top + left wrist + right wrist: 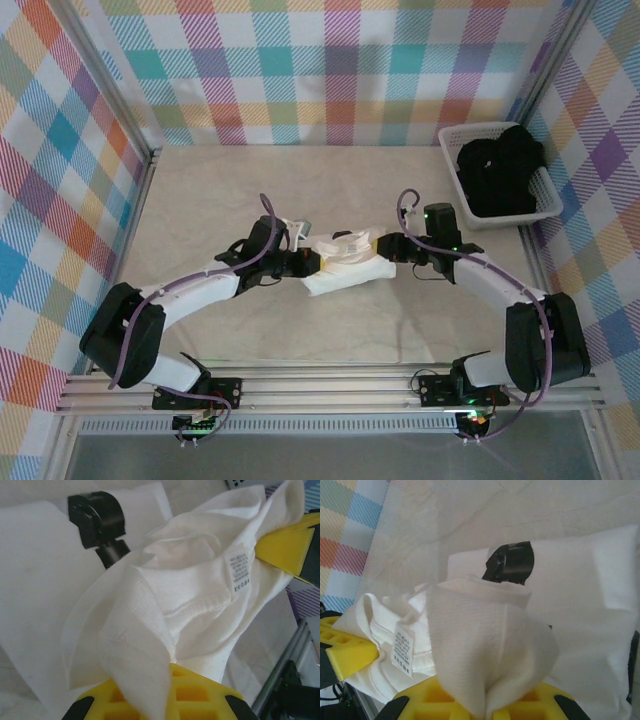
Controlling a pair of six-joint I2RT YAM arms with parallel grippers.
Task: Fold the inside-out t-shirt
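Both hands pinch the bunched shirt at mid-table; the folding proper has not begun.

Top view: the left hand (303, 262) and right hand (388, 248) meet nose to nose around the middle of the table (250, 200), elbows bowed out toward the side edges. Both are clamped on the inside-out t-shirt (345, 268), a crumpled white wad between them. A white basket (515, 217) holding a black garment (500, 170) sits at the far right corner. Left wrist view: cloth spills up from its own yellow fingers (200, 697), with the care label (239, 572) and neck seam facing out. Right wrist view: the same wad is pinched in its own yellow fingers (440, 700), the label at the left. I read this as the spreading stage: next the hands should open, to release the cloth onto the table.
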